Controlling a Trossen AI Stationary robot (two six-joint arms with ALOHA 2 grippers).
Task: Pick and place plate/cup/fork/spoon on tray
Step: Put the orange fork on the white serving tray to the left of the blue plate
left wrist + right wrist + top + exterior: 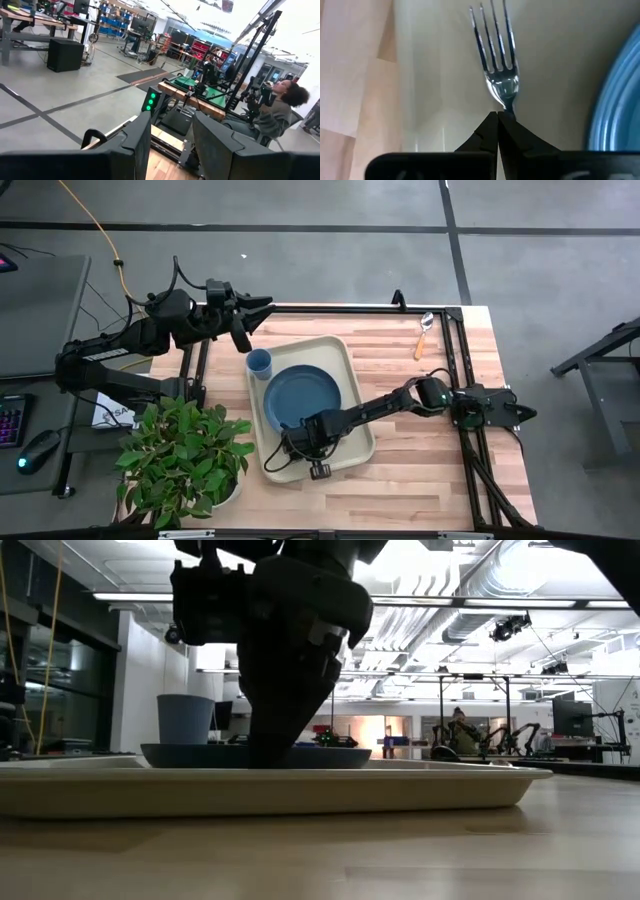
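Holding nothing | right tool (498, 120) | one tray (355, 385)

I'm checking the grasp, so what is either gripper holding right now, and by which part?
The right gripper is shut on nothing, by the fork's neck just below the tines, over the tray. The left gripper is open and holds nothing.

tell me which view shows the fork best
The right wrist view: the fork fills it, tines and neck sharp, lying by the right gripper on the tray. In the high and low views that gripper hides it; the left wrist view looks out at the room.
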